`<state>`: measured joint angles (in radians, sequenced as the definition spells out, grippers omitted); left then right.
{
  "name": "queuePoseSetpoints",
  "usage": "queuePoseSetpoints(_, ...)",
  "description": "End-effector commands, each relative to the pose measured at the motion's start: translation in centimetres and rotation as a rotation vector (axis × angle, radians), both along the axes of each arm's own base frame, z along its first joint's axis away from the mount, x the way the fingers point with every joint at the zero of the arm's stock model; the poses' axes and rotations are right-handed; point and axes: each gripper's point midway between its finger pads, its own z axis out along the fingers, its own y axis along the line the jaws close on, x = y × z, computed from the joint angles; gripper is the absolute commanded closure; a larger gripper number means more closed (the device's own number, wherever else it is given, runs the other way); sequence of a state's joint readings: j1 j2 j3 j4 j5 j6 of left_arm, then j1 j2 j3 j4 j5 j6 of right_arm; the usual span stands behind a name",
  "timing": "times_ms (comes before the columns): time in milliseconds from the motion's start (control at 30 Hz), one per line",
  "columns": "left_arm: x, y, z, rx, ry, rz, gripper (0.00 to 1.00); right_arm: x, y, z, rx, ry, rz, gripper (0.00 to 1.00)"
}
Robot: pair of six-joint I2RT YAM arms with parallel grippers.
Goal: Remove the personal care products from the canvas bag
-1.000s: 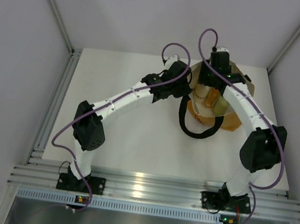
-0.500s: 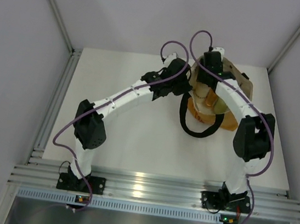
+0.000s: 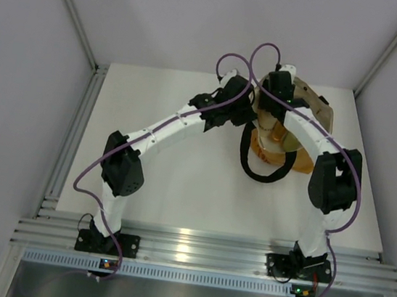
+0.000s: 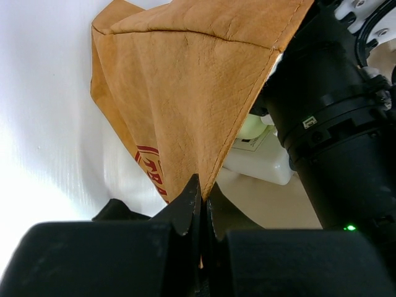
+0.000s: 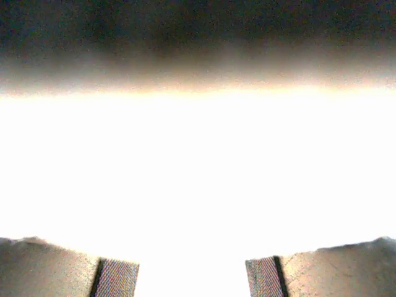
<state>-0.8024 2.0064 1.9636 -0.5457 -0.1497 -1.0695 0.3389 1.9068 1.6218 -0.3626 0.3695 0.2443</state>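
The tan canvas bag (image 3: pixel 314 114) (image 4: pixel 185 80) lies at the back right of the table with its mouth toward the arms. My left gripper (image 3: pixel 251 116) (image 4: pixel 202 193) is shut on the edge of the bag's rim and holds that side lifted. Inside, in the left wrist view, lie a whitish squarish bottle (image 4: pixel 260 166) and a pale yellow-green bottle (image 4: pixel 252 127). An orange shape (image 3: pixel 281 135) shows in the mouth from above. My right gripper (image 3: pixel 269 123) (image 5: pixel 192 265) reaches into the bag, fingers apart; its view is washed out by glare, so nothing shows between them.
The bag's black loop handle (image 3: pixel 261 173) lies on the white table (image 3: pixel 179 183) in front of the mouth. The right arm's black wrist (image 4: pixel 334 124) fills the right side of the left wrist view. Grey walls stand close on both sides and behind.
The right wrist has shifted left and deeper into the bag's mouth, and its elbow has pulled in. The left arm has nudged slightly, still holding the rim.
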Motion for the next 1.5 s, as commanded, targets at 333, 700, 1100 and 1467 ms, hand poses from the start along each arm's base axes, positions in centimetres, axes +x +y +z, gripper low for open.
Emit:
queuePoseSetpoints(333,-0.1,-0.3,2.3,-0.011,-0.053,-0.044,1.0,-0.6,-1.0,-3.0,0.01,0.035,-0.029,0.48)
queuePoseSetpoints(700,0.0,0.1,3.0,0.0,-0.08,-0.044,1.0,-1.8,-1.6,-3.7,0.028,0.038,-0.063,0.44)
queuePoseSetpoints(1100,0.2,0.4,3.2,0.0,-0.084,-0.045,1.0,-2.1,-2.7,-3.7,0.018,0.018,-0.075,0.61)
queuePoseSetpoints(1467,0.0,0.3,2.8,0.001,-0.074,-0.058,1.0,-0.6,-2.1,-4.1,0.012,0.019,-0.036,0.51)
